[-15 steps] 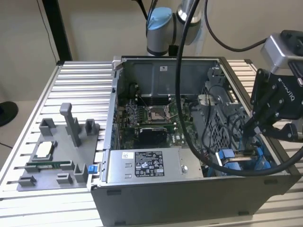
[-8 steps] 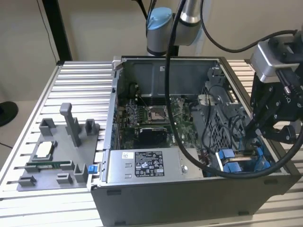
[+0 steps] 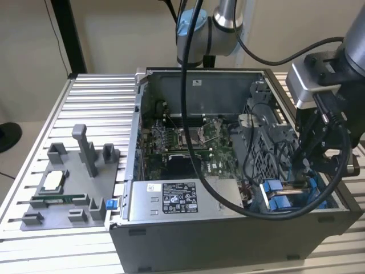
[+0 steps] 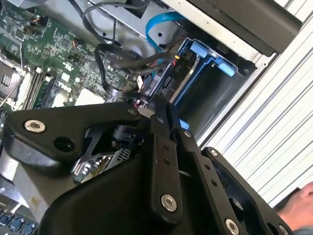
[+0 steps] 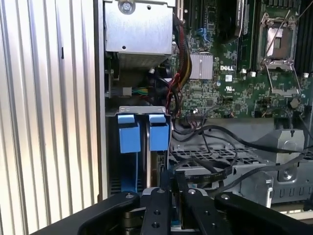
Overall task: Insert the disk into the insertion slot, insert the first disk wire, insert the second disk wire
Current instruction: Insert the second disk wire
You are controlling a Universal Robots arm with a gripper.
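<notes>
Open computer case [image 3: 228, 228] on ribbed aluminium table [image 3: 97, 108], beige wall behind; pincer [image 4: 159, 105] clenched on dark wire plug [image 4: 154, 88] beside blue-framed insertion slot [image 5: 143, 132]

Disk [image 3: 285, 197] in blue frame sits low inside insertion slot [image 5: 142, 147], at case corner on exterior view's right; blue tabs visible.
</notes>
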